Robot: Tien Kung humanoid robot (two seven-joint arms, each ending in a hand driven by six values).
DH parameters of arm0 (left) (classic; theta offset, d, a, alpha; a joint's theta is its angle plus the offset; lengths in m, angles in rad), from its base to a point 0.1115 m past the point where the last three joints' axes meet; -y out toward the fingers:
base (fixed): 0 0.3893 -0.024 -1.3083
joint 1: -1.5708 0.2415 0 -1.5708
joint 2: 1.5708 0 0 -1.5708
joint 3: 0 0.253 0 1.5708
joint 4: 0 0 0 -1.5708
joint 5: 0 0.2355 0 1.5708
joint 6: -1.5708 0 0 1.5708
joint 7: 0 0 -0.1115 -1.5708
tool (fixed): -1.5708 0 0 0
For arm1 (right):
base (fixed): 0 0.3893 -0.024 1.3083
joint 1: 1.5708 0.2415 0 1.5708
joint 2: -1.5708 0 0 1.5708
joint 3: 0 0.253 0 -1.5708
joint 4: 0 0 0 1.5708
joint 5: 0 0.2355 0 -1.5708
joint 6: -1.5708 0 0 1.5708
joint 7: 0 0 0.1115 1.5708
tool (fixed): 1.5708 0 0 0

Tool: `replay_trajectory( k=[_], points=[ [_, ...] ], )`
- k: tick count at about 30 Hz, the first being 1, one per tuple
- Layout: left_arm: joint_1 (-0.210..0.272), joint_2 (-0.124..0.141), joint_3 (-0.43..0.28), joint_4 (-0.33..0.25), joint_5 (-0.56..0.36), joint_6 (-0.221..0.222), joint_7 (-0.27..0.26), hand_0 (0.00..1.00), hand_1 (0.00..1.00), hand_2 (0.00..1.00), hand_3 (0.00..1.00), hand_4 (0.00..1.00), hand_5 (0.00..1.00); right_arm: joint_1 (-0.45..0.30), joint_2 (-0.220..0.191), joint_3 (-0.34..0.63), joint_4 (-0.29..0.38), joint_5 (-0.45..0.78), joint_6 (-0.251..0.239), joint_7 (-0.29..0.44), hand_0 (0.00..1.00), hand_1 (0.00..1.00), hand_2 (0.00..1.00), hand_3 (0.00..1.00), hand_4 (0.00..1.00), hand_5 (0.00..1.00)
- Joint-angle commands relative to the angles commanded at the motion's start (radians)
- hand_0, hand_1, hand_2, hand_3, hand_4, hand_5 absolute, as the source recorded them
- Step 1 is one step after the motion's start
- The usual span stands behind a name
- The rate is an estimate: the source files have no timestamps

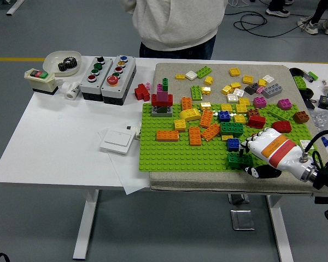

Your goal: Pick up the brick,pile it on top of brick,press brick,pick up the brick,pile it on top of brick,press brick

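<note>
Setting: grey floor around a white bench (60, 136); a person in a pale sweatshirt (175, 22) stands at its far side, hands out of sight.
Work area: bright green studded plastic baseplate (175, 155) on a beige mat (169, 71), strewn with loose orange, yellow, green, pink and red bricks.
Robot hand: the right robot hand (257, 158), white with an orange and red band, reaches in from the lower right; its fingers curl around a dark green studded plastic brick (239, 160) at the baseplate's near right, beside a small blue brick (233, 144).
Left arm: not visible.
Likely target: a small tower of grey, red and magenta bricks (162, 102) stands at the baseplate's far left corner, well apart from the hand; whether that is the goal is a guess.
Doing it well: lift straight, keep the brick level, line studs up squarely, then press down evenly.
Risk: nudging loose bricks nearby.
Writing: none legible; the grey button boxes (106, 71) bear only coloured buttons.
</note>
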Motion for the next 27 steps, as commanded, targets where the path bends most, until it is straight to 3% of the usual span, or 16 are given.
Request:
replay_trajectory(
  k=[18,24,25,27],
  points=[
    [-0.002,0.001,0.001,-0.001,-0.004,0.000,0.000,0.687,0.706,0.743,0.588,0.673,0.664,0.016,0.007,-0.024,-0.020,0.000,0.021,0.006,0.307,0.429,0.539,0.546,0.667,0.351],
    [-0.002,0.001,0.001,0.000,-0.004,0.000,0.000,0.688,0.706,0.743,0.588,0.673,0.664,0.012,0.004,-0.019,-0.016,0.000,0.030,0.014,0.328,0.444,0.573,0.560,0.702,0.350],
    [-0.002,0.001,0.001,0.000,-0.005,0.001,0.000,0.687,0.706,0.743,0.589,0.673,0.665,0.011,0.003,-0.017,-0.015,0.000,0.030,0.015,0.347,0.465,0.639,0.595,0.760,0.369],
    [-0.002,0.001,0.002,0.000,-0.006,0.001,-0.001,0.687,0.706,0.743,0.589,0.673,0.665,0.010,0.002,-0.014,-0.014,0.000,0.028,0.018,0.347,0.465,0.639,0.595,0.760,0.369]
  ],
)
